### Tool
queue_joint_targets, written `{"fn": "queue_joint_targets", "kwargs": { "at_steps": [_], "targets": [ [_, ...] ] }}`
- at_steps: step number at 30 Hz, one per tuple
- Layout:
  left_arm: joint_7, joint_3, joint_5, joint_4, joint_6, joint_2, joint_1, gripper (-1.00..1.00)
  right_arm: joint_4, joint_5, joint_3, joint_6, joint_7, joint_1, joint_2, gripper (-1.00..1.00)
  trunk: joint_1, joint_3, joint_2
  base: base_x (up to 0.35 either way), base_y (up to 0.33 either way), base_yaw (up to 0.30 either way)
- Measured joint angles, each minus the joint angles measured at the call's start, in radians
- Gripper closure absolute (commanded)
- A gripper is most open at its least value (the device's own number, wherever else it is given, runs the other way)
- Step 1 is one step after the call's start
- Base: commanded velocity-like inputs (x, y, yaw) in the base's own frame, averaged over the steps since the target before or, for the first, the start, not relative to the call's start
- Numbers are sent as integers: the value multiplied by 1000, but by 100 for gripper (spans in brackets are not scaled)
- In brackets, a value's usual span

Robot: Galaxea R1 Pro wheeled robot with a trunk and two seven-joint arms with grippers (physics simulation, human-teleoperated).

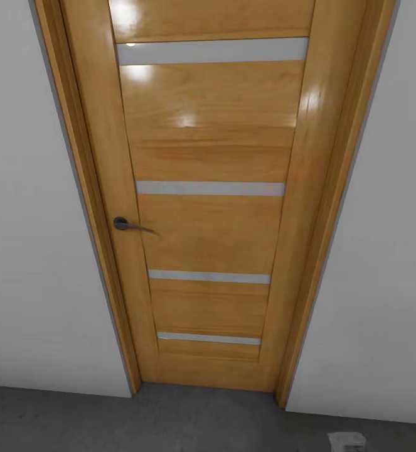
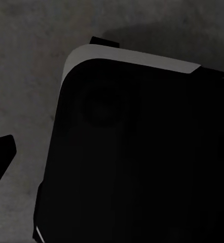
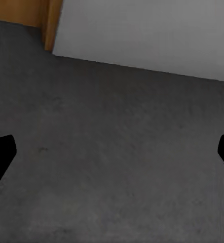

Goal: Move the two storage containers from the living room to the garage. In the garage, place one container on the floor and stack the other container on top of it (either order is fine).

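Right wrist view has the right gripper [image 3: 112, 152] spread wide, its two dark fingertips at opposite edges with nothing between them, hanging over the dark grey floor [image 3: 112, 167]; beyond the fingers the floor runs to a white wall [image 3: 152, 35] and the foot of a wooden door frame [image 3: 51, 25]. Below the left gripper sits a dark rounded part of the robot's own base [image 2: 142, 152], and with a single fingertip [image 2: 0, 152] visible I cannot tell how its jaws stand. Farther off, the head view faces a closed wooden door [image 1: 208, 220] with a lever handle [image 1: 125, 224]. Neither storage container is in sight. Driving on could ram the shut door.
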Motion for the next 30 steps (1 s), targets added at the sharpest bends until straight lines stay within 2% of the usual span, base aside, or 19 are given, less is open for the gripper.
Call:
{"fn": "queue_joint_targets", "kwargs": {
  "at_steps": [4, 5, 8, 11, 14, 17, 18, 21, 24, 25, 26, 27, 30],
  "targets": [
    [0, -1, -1, 1, 0, -1, 0, -100, 0, -1, 0, 13, -8, -108, 74, -100, 0, 0, 0, 0, 0, 0],
    [0, -1, -1, 1, 0, -2, 0, -100, 0, 0, 2, 16, -4, -136, 100, -100, 0, 0, 0, 0, 0, 0],
    [0, -1, -2, 1, 0, -2, 0, -100, -10, 9, 7, 25, 9, -173, 157, -100, 0, 0, 0, 0, 0, 0],
    [0, -1, -3, 2, 0, -3, 0, -100, -34, 40, 39, 39, 43, -199, 237, -100, 0, 0, 0, 0, 0, 0],
    [0, -1, -3, 2, 0, -3, 0, -100, -64, 63, 70, 50, 75, -207, 280, -100, 0, 0, 0, 0, 0, 0],
    [0, -1, -3, 1, 0, -3, 0, -100, -114, 73, 111, 68, 107, -210, 281, -100, 0, 0, 0, 0, 0, 0],
    [0, -2, -4, 2, 0, -2, 0, -100, -214, 75, 203, 82, 162, -211, 281, -100, 0, 0, 0, 0, 0, 0],
    [0, -2, -4, 2, 0, -2, 0, -100, -253, 71, 264, 82, 181, -211, 281, -100, 0, 0, 0, 0, 0, 0],
    [0, -2, -4, 2, 0, -2, 0, -100, -270, 70, 292, 84, 201, -224, 281, -100, 0, 0, 0, 0, 0, 0],
    [0, -3, -4, 2, 0, -1, 0, -100, -261, 69, 299, 89, 240, -286, 281, -100, 0, 0, 0, 0, 0, 0],
    [0, -3, -4, 2, 0, -1, 0, -100, -231, 68, 302, 94, 273, -378, 281, -100, 0, 0, 0, 0, 0, 0],
    [0, -3, -4, 2, 0, -1, 0, -100, -210, 67, 303, 96, 286, -427, 281, -100, 0, 0, 0, 0, 0, 0],
    [-1, -3, -4, 2, 0, -1, 0, -100, -180, 67, 305, 98, 304, -511, 281, -100, 0, 0, 0, 0, 0, 0]
  ]
}}
